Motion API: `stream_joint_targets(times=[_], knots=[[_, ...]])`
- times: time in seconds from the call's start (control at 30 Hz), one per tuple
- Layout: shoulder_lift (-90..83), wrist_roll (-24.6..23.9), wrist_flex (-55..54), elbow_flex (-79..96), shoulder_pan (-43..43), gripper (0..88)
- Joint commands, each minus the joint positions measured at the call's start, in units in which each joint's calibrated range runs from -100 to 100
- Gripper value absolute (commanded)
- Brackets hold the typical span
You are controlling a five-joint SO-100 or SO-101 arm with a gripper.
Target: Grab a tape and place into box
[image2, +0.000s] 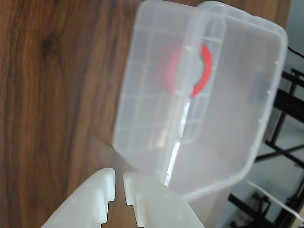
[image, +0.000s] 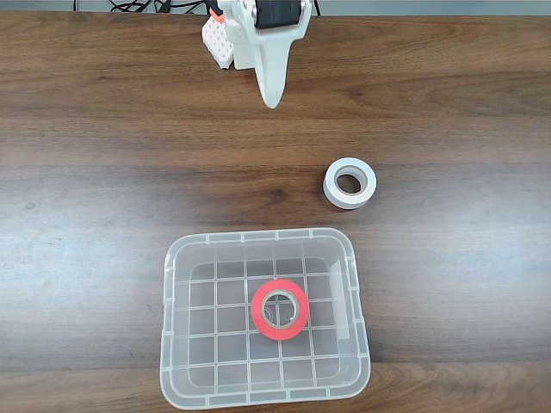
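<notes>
Right up close in the wrist view, our white two-finger gripper (image2: pixel 118 183) has its tips nearly together, holding nothing. The small red ring-shaped tape roll (image: pixel 280 309) already lies flat inside the clear plastic grid-bottomed box (image: pixel 172 344), so we'd just stay back; the white tape roll (image: pixel 349 183) sits well apart, with open wooden table (image: pixel 86 172) all round.

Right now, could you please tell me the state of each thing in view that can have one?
red tape: lying flat inside the box, not held.
box: upright on the table, open at the top, holding the red roll.
white tape: lying flat on the table outside the box, untouched.
gripper: nearly shut, holding nothing, in the fixed view drawn back from the box.
</notes>
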Motion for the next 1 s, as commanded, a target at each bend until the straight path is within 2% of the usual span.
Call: stream_joint_targets(times=[0.0, 0.17, 0.33, 0.4, 0.47, 0.6, 0.97], knots=[[-19.85, -0.36, -23.11, 34.19, 0.78, 1.1], [-36.66, -0.30, -26.36, 50.40, 3.27, 1.3], [-48.97, -3.47, -16.95, 59.16, 4.80, 2.3], [-50.50, -4.78, -11.98, 60.47, 4.80, 4.5], [-50.18, -6.15, -11.89, 60.65, 4.80, 4.4], [-49.94, -6.42, -11.21, 61.09, 4.51, 0.8], [-49.94, -6.63, -10.10, 60.91, 4.29, 1.1]])
